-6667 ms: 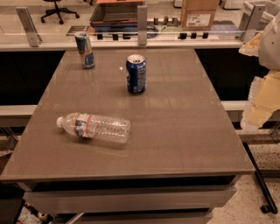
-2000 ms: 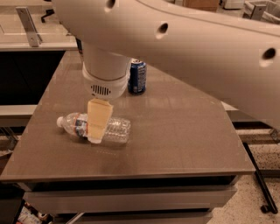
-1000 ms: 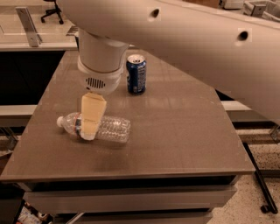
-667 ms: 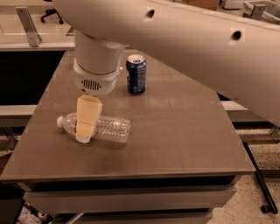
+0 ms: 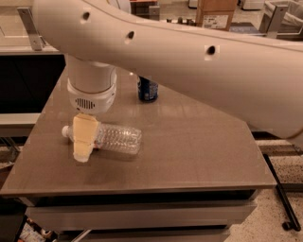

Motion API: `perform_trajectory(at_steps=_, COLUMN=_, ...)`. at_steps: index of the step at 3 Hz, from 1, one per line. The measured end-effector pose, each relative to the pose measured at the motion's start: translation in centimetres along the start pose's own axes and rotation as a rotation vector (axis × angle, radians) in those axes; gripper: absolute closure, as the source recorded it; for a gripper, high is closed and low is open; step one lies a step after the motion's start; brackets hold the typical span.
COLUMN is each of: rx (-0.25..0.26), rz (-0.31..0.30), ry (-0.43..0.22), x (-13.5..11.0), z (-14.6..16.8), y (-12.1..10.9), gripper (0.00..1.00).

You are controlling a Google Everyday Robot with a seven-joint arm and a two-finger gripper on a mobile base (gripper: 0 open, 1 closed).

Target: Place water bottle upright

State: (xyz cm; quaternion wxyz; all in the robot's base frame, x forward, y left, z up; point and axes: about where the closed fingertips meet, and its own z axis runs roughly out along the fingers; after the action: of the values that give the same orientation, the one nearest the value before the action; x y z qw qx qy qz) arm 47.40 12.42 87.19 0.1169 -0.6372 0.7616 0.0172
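Note:
The water bottle, clear ribbed plastic with a white cap, lies on its side on the brown table, cap pointing left. My gripper hangs from the big white arm and sits over the bottle's neck and label end, covering the label. The bottle's body sticks out to the right of the gripper. Whether the gripper touches the bottle cannot be told.
A blue soda can stands upright behind the bottle near the table's middle, its top hidden by the arm. The table's front edge is close below the bottle. Desks and a cardboard box lie beyond.
My gripper has moved left along the bottle toward its cap end and come lower. The bottle still lies in the same spot on its side.

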Motion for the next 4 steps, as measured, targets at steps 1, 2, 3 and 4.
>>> perform_trajectory(at_steps=1, rx=-0.004, rz=0.012, ry=0.041, x=0.2, z=1.6, y=-0.1, gripper=0.0)
perform_trajectory(at_steps=2, rx=0.001, rz=0.015, ry=0.064, x=0.9, z=2.7, y=0.1, gripper=0.16)
perform_trajectory(at_steps=3, rx=0.001, rz=0.013, ry=0.064, x=0.9, z=2.8, y=0.1, gripper=0.4)
perform_trajectory(at_steps=4, rx=0.002, rz=0.012, ry=0.064, x=0.9, z=2.8, y=0.2, gripper=0.63)
